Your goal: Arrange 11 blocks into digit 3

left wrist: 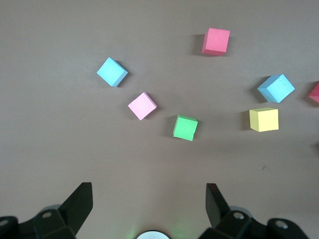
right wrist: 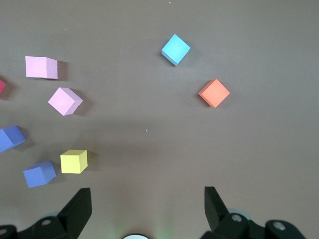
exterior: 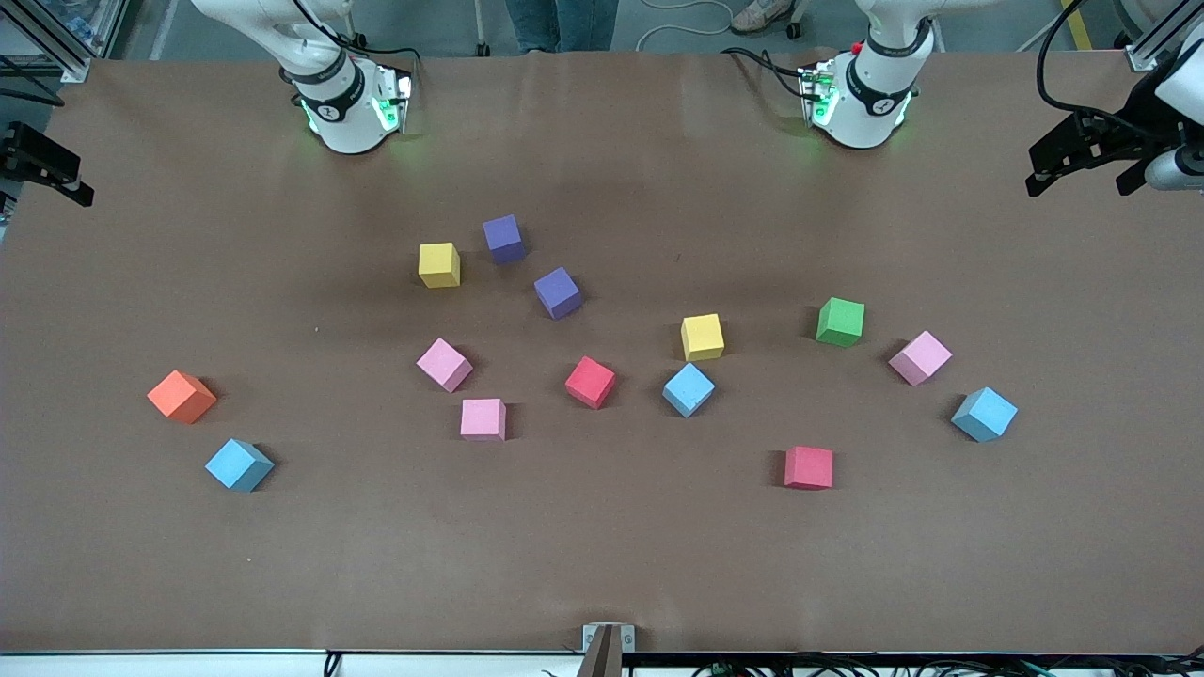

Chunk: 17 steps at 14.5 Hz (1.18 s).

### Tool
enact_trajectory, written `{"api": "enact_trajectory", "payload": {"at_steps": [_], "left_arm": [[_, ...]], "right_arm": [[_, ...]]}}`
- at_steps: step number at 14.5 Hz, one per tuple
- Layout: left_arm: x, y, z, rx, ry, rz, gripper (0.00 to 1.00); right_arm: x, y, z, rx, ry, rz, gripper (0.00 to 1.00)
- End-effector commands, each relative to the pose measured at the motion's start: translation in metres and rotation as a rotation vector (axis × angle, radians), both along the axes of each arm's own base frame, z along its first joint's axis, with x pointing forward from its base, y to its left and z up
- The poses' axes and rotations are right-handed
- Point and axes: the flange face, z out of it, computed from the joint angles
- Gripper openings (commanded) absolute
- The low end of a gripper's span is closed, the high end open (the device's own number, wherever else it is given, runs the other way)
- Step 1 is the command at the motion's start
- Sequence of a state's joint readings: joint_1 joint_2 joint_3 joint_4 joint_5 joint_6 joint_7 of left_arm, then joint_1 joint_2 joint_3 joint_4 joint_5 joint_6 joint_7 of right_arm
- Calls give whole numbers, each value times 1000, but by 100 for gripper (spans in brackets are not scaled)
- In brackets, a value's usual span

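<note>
Blocks (exterior: 590, 382) lie scattered — both end effectors' bodies cropped.

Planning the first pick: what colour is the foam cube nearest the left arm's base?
Green foam cube; front view shows it best.

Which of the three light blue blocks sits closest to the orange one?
The light blue block toward the right arm's end, just nearer the camera than the orange block; the other two lie well away.
</note>
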State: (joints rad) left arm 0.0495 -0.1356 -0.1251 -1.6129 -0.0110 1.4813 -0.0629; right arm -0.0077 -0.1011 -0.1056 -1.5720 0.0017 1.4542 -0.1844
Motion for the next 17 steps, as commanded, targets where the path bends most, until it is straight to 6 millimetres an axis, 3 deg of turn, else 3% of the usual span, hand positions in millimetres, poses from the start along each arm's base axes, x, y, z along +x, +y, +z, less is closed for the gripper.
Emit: {"api": "enact_trajectory", "payload": {"at_steps": [1,6,7,9,10,13,17], "left_arm": [[-1,1,5,14,1,8,100],[2,0,3,13,3,5,100],[14,0,-12,11,32,1,100],[46,-10,-18,2,30,-17,100],[57,-22,-36,-16,64,-41,100],[83,-92,-89,-40,86,-111,100],[97,-191,-163,-42,111,4,100]], "right_arm": [[-12,-1,-1,22,3,-49,100],[-12,8,-1,24,12,-52,100],[-13,8,-2,25,18,-48,100],[-13,8,-2,25,19,-41,100],[-13,8,-2,25,19,-39,100],[-13,8,-2,25,19,-35,100],[-11,5,-1,14,7,-36,100]]}}
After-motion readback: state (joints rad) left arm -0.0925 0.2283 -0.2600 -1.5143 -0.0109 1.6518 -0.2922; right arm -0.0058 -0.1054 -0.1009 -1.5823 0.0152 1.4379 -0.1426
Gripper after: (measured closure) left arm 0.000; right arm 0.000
